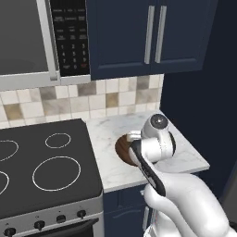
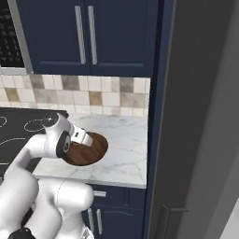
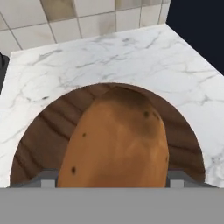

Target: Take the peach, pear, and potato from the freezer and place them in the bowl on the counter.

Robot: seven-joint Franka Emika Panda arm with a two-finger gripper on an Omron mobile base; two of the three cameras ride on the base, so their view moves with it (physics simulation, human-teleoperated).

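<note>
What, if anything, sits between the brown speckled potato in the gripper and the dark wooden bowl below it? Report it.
Nothing visible does. In the hand view the dull brown speckled potato sits between the gripper's fingers, directly over the wide dark brown wooden bowl on the white marble counter. The visible part of the bowl holds no other item.

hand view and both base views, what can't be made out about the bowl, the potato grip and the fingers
- Bowl inside: the potato hides its middle in the hand view; the arm covers much of it in both base views.
- Fingertips: in view on both sides of the potato in the hand view, but contact with the potato cannot be told.
- Peach and pear: cannot tell whether they lie in the bowl.
</note>
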